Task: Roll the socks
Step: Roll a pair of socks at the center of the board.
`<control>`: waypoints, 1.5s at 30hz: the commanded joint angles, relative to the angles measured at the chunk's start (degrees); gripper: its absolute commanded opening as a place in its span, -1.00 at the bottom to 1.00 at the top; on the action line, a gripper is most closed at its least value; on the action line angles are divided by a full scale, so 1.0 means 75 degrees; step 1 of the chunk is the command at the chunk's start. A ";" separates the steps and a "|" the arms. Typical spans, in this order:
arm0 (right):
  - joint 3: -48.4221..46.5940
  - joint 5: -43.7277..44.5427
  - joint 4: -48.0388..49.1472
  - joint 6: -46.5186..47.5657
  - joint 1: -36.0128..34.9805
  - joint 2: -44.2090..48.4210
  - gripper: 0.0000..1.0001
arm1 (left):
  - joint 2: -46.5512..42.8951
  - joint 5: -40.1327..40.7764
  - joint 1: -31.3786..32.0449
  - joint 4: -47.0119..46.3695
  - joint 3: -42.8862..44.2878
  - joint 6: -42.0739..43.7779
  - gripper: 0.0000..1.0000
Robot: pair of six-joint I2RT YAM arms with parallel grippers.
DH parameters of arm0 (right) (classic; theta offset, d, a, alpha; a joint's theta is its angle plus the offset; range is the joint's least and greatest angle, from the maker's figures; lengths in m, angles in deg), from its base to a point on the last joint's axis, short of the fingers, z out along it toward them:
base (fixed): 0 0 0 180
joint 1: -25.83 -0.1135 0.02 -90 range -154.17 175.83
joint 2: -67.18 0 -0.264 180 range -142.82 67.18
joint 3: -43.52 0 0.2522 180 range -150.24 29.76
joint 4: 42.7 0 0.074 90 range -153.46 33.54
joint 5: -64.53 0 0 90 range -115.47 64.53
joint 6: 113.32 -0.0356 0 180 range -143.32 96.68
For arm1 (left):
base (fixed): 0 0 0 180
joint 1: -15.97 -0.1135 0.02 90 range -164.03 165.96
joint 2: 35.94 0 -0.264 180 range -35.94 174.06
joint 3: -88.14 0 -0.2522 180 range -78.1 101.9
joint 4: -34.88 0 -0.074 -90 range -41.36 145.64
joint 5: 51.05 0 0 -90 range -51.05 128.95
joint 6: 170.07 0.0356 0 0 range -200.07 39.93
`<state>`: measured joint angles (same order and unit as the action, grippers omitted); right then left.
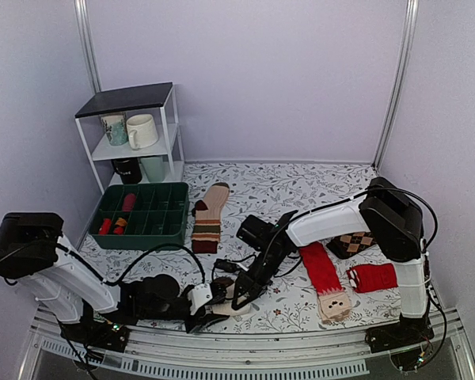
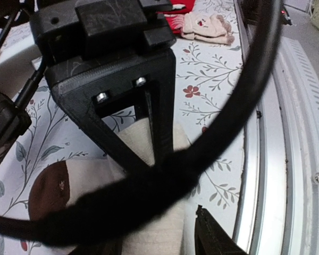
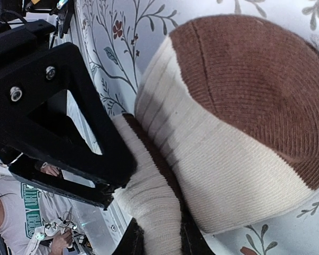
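The cream-white sock lies near the table's front edge, between both grippers. In the right wrist view its tan-brown toe fills the upper right. A cream fold with a dark brown band runs down into my right gripper, which is shut on it. My left gripper comes from the left and is open over the same sock, with cream cloth filling the space between its jaws. A black cable hides most of them. The grippers nearly touch in the top view, left and right.
A tan striped sock lies beside a green divided bin. Red socks and an argyle sock lie at the right. A white shelf with mugs stands at the back left. A metal rail runs along the near edge.
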<state>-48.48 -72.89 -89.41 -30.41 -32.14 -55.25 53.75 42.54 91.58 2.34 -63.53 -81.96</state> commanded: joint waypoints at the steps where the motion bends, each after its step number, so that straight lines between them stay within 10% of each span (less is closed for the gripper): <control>1: 0.0402 0.0888 -0.0665 -0.0126 0.0034 -0.0556 -0.72 | 0.0410 0.0308 0.0141 0.0069 0.0146 -0.0044 -0.04; 21: 0.0424 0.0792 -0.0544 -0.0225 0.0031 -0.0615 -0.72 | 0.0252 0.0543 0.0197 -0.0004 -0.0356 -0.0754 -0.27; 29: 0.0391 0.0709 -0.0472 -0.0300 0.0034 -0.0671 -0.71 | 0.0469 0.0094 0.0188 -0.0172 -0.0269 -0.0662 -1.00; 35: 0.0354 0.0830 -0.0022 -0.0381 0.0052 -0.0453 -0.42 | 0.0226 -0.0158 0.0165 0.0028 -0.0474 -0.1187 -1.00; 45: 0.3616 0.1992 0.6716 0.0611 0.0167 0.2755 0.00 | 0.0182 -0.0822 -0.0356 0.0049 -0.0840 -0.2417 -1.00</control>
<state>-33.44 -67.23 -67.23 -30.41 -31.86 -45.31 54.66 40.95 90.16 -2.95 -68.17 -95.91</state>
